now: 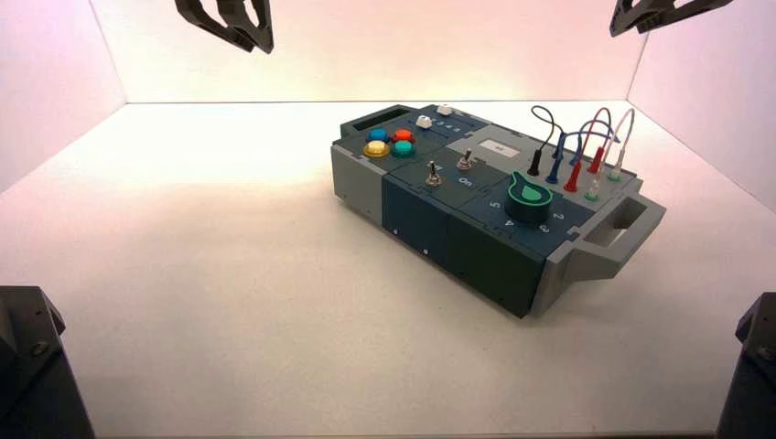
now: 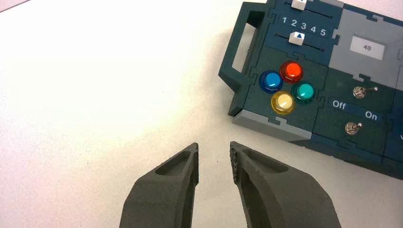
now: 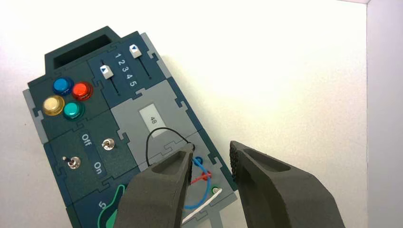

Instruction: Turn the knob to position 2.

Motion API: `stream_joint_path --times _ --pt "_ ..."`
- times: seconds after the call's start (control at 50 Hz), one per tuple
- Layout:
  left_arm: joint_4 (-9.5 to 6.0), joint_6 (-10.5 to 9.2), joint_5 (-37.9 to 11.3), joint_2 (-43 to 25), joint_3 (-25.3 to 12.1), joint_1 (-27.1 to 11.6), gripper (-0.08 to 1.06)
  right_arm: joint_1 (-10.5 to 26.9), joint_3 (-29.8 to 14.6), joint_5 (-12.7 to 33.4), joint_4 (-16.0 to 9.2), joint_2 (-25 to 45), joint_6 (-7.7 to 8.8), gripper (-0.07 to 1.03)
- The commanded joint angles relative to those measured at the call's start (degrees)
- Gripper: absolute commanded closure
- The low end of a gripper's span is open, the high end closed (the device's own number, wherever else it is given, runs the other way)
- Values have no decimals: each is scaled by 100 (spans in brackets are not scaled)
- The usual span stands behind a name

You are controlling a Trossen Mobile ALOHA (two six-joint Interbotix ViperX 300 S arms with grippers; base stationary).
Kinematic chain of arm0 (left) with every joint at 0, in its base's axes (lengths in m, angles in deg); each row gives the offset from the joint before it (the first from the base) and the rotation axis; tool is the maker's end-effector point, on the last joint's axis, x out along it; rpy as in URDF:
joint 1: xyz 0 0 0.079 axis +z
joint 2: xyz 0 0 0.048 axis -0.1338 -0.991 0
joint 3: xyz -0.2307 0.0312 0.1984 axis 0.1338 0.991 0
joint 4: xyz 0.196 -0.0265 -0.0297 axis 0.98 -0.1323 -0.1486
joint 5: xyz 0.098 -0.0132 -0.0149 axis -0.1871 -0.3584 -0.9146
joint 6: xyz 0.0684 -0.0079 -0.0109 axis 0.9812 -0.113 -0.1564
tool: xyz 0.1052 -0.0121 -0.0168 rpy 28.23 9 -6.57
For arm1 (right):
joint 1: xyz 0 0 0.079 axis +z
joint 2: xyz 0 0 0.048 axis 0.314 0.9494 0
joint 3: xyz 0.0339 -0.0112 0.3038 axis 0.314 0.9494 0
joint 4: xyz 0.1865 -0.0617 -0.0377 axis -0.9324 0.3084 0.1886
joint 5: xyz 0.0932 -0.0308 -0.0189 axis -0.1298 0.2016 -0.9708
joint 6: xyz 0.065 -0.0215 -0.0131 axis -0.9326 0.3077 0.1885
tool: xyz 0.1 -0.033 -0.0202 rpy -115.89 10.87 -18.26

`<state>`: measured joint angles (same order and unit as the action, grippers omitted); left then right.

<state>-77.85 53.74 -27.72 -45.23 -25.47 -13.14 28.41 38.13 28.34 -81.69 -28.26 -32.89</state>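
— Knob (image 1: pixel 528 198): location?
— On the box (image 1: pixel 444 242), beside the wires (image 1: pixel 580 165); right gripper (image 3: pixel 210 151) well apart, beyond it to the right, open, empty.
— Left gripper (image 2: pixel 214 149)?
— Beyond the box's left end, open, holding nothing.

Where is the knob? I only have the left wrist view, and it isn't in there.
Observer: The high view shows the green knob near the box's right end, in front of the plugged-in wires.

Operator: Which side of it is the 2 on?

Observer: The numeral 2 is printed on its right in the high view.

Operator: And the right hand?

Observer: The right hand hangs above the table, at the high view's top right, fingers apart and empty.
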Motion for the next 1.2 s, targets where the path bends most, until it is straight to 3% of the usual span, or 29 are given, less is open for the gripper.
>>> stream_joint_path --times 0.02,0.62,0.72,0.92,1.2 --pt "9 26 18 88 -141 -26 59 26 -88 -26 -18 -26 -9 54" --pt "9 26 -18 35 -185 -26 59 70 -88 -9 -44 35 -9 54" --pt "9 26 -18 35 -176 -26 59 290 -79 70 -114 26 -9 54" --pt "9 26 -26 0 -185 -26 59 1230 -114 501 -141 62 -35 54" --pt "0 26 -26 0 -211 -26 59 1354 88 879 -220 -97 -62 55"
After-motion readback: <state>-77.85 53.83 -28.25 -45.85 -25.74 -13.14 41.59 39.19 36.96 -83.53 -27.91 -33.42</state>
